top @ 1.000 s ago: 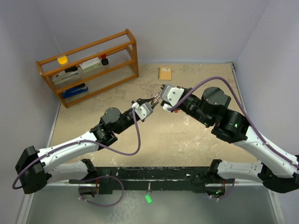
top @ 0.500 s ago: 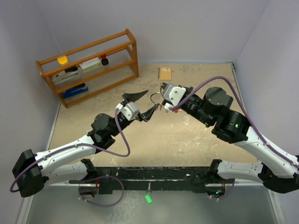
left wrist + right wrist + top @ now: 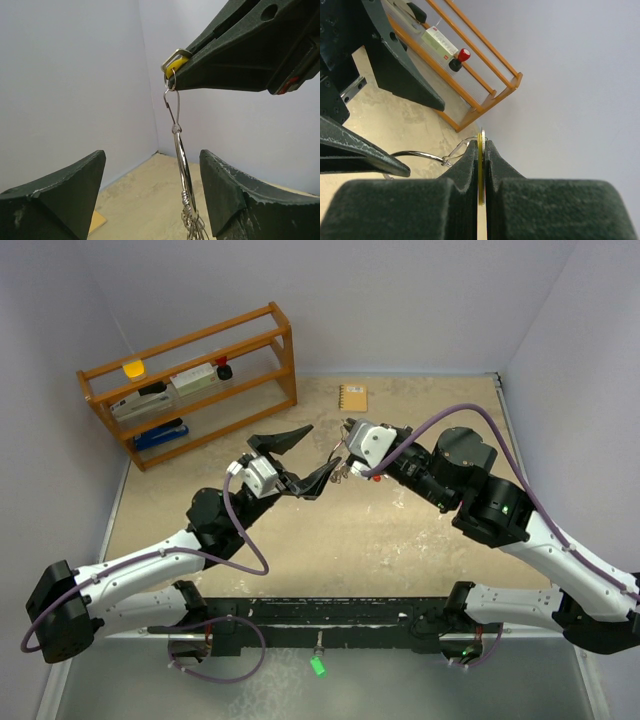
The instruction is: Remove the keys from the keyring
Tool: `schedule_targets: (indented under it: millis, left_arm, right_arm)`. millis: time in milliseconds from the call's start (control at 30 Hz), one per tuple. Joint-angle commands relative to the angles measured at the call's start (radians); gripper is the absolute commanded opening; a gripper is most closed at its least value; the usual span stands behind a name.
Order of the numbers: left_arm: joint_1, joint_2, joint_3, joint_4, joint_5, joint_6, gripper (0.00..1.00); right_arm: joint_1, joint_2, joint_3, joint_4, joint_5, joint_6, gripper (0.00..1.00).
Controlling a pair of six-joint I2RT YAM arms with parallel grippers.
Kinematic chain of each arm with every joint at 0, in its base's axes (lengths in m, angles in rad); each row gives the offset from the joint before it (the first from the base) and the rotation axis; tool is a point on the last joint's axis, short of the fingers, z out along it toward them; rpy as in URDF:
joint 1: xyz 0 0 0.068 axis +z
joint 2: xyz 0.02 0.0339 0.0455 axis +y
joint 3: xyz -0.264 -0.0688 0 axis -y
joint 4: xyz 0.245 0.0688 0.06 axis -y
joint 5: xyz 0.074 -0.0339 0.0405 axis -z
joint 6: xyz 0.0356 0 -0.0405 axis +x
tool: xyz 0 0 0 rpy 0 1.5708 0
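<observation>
below right end effector (image 3: 481, 144) clamping yellow tag (image 3: 176, 64), keyring (image 3: 182, 162) hangs vertical; left end effector (image 3: 151, 165) wide, empty.

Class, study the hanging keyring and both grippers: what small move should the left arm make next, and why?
Probably close the left gripper gently on the keys bunched low on the keyring. The right gripper pinches the yellow tag, so the ring hangs free below it, and the left jaws stand open on either side, touching nothing.
</observation>
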Motion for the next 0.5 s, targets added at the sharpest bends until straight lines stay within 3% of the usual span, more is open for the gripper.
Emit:
schedule_targets:
  millis: [0,300,467]
  left_arm:
    - [0.002,0.032,0.047,0.116,0.031,-0.066,0.74]
    - [-0.001,0.082,0.044,0.221,0.022,-0.123,0.74]
    - [-0.002,0.097,0.028,0.289,-0.009,-0.136,0.62]
  right_arm:
    - [-0.002,-0.017,0.008,0.078,0.01,0.01,0.0]
    - [-0.003,-0.004,0.003,0.08,0.018,0.01,0.0]
    - [-0.003,0.0,-0.003,0.086,0.017,0.012,0.0]
